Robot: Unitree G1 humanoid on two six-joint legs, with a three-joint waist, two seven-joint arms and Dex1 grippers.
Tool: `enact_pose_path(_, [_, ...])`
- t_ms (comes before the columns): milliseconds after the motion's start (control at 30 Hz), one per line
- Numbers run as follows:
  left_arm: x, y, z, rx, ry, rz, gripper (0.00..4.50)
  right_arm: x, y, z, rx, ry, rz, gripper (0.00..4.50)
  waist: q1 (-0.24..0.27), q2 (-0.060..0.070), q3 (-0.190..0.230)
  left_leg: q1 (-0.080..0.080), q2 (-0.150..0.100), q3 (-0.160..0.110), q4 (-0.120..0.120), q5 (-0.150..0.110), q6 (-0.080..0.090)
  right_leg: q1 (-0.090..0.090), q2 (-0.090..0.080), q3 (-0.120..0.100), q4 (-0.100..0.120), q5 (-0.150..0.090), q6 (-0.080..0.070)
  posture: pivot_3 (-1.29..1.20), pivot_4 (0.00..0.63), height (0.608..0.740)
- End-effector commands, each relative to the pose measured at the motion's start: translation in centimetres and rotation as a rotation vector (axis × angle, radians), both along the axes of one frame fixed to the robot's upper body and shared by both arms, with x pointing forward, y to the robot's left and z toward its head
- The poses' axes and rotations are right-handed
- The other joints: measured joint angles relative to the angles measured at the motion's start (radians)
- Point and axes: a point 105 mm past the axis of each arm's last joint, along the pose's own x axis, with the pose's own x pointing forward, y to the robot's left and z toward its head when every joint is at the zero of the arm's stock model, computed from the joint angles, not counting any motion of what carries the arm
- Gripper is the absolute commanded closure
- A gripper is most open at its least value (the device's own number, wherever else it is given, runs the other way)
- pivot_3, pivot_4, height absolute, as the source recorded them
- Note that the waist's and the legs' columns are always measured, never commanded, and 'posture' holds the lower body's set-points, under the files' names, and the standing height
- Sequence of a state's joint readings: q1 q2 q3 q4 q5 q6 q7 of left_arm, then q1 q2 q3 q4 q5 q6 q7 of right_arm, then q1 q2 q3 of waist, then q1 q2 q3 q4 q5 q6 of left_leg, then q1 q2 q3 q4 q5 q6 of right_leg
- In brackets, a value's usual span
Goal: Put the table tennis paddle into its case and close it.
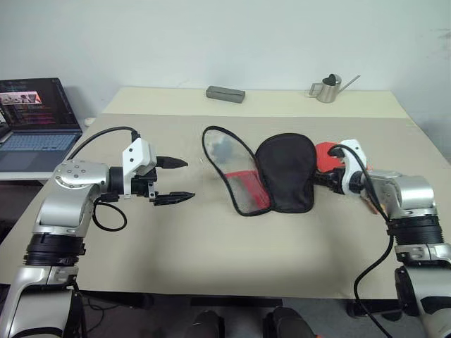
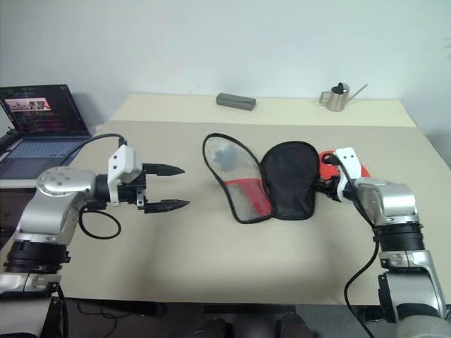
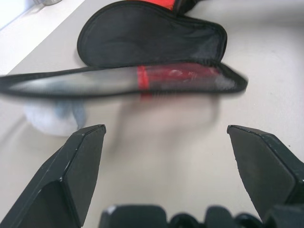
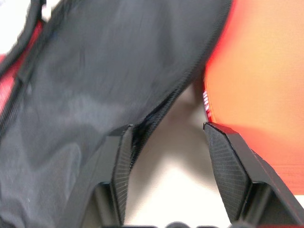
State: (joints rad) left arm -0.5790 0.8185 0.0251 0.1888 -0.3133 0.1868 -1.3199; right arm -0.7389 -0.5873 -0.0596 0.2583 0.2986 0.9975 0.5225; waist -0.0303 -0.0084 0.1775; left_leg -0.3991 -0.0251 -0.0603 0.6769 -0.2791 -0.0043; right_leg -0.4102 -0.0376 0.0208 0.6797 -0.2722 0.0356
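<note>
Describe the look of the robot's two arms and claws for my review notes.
Both arms are silver-grey metal with black ribbed joint rings. Each wrist carries a white block with a looping black cable. The left claw and right claw each have two black, tapered fingers.

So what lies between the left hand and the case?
Only bare table: in the left eye view the left hand faces the open case across it, with nothing in between.

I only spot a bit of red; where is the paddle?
The paddle lies on the table's right side, partly hidden behind the right gripper, beside the open case.
</note>
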Motion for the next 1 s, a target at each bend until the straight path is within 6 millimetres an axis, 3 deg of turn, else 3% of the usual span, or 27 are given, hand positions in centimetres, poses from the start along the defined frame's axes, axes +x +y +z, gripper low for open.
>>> enact_pose_path(33, [0.1, -0.3, 1.1, 0.005, -0.047, -0.016, 0.00, 0.4, -0.8, 4.0, -0.009, -0.140, 0.000, 1.92, -0.001, 0.000, 0.000, 0.000, 0.000, 0.000, 0.000, 0.000, 0.000, 0.000, 0.000, 0.000, 0.000, 0.000, 0.000, 0.00, 0.150, 0.740])
enact_pose_path(333, [0.3, -0.2, 1.2, 0.003, -0.050, -0.013, 0.00, -1.2, 1.5, 5.7, 0.014, -0.171, 0.149, 1.92, -0.002, 0.000, 0.000, 0.000, 0.000, 0.000, 0.000, 0.000, 0.000, 0.000, 0.000, 0.000, 0.000, 0.000, 0.000, 0.00, 0.150, 0.740])
enact_pose_path(433, [0.2, -0.2, 1.2, 0.003, -0.051, -0.012, 0.00, -1.5, 2.0, 5.9, 0.027, -0.182, 0.172, 1.34, -0.002, 0.000, 0.000, 0.000, 0.000, 0.000, 0.000, 0.000, 0.000, 0.000, 0.000, 0.000, 0.000, 0.000, 0.000, 0.00, 0.150, 0.740])
enact_pose_path(567, [0.2, -0.1, 1.2, 0.003, -0.053, -0.009, 0.00, -1.7, 2.0, 6.4, 0.026, -0.194, 0.185, 0.03, -0.002, 0.000, 0.000, 0.000, 0.000, 0.000, 0.000, 0.000, 0.000, 0.000, 0.000, 0.000, 0.000, 0.000, 0.000, 0.00, 0.150, 0.740])
enact_pose_path(600, [0.2, -0.1, 1.2, 0.002, -0.053, -0.008, 0.00, -1.7, 1.9, 6.4, 0.020, -0.196, 0.188, 0.03, -0.002, 0.000, 0.000, 0.000, 0.000, 0.000, 0.000, 0.000, 0.000, 0.000, 0.000, 0.000, 0.000, 0.000, 0.000, 0.00, 0.150, 0.740])
enact_pose_path(800, [0.3, 0.1, 1.9, -0.022, -0.065, 0.005, 0.00, -2.3, 0.0, 6.8, -0.016, -0.202, 0.176, 0.03, -0.001, 0.000, 0.000, 0.000, 0.000, 0.000, 0.000, 0.000, 0.000, 0.000, 0.000, 0.000, 0.000, 0.000, 0.000, 0.00, 0.150, 0.740])
enact_pose_path(1000, [0.7, 0.2, 2.8, -0.061, -0.077, 0.019, 0.00, -3.4, -4.1, 7.3, 0.033, -0.216, 0.091, 0.03, 0.000, 0.000, 0.000, 0.000, 0.000, 0.000, 0.000, 0.000, 0.000, 0.000, 0.000, 0.000, 0.000, 0.000, 0.000, 0.00, 0.150, 0.740])
